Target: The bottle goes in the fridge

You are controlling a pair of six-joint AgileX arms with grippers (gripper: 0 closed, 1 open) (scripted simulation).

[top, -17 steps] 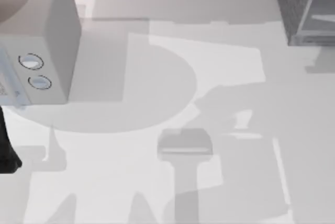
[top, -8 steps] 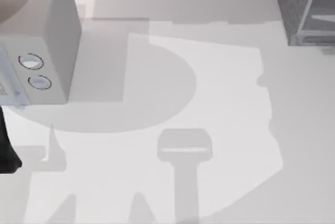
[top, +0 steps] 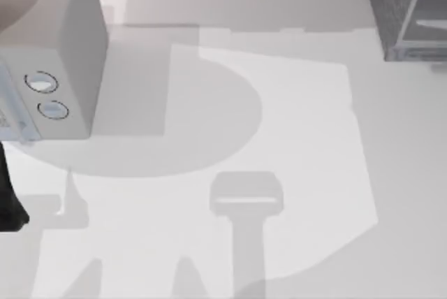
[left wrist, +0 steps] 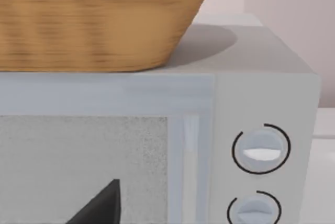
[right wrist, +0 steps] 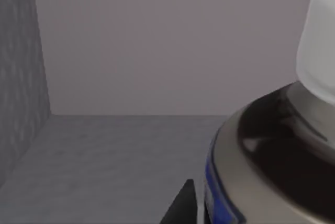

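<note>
Two boxes are sitting at opposite far corners of the white table (top: 300, 138) in the top view: the off-white box with two round dials (top: 52, 68) at the left, and the fridge (top: 408, 9) — dark grey, finely textured, with pale frame edges — at the right.

Seen from the right wrist, the bottle (right wrist: 277, 145) is looming very close, its white screw cap (right wrist: 318, 46) above a dark shoulder and a strip of blue label. Behind it the grey textured floor and side wall of the fridge (right wrist: 21, 82) are meeting a plain mauve back wall, so the bottle is sitting within the fridge's opening. One dark fingertip of the right gripper (right wrist: 180, 205) is showing just beside the bottle; I cannot tell whether the fingers are pinching it or spread apart.

My left arm (top: 8, 201) is parked at the table's left edge, in front of the dial box. Its wrist camera is facing that box's door and dials (left wrist: 260, 148), with a woven basket (left wrist: 99, 20) resting on top. A dark finger (left wrist: 102, 205) is poking into that view — whether that gripper is spread or pressed together cannot be told.
</note>
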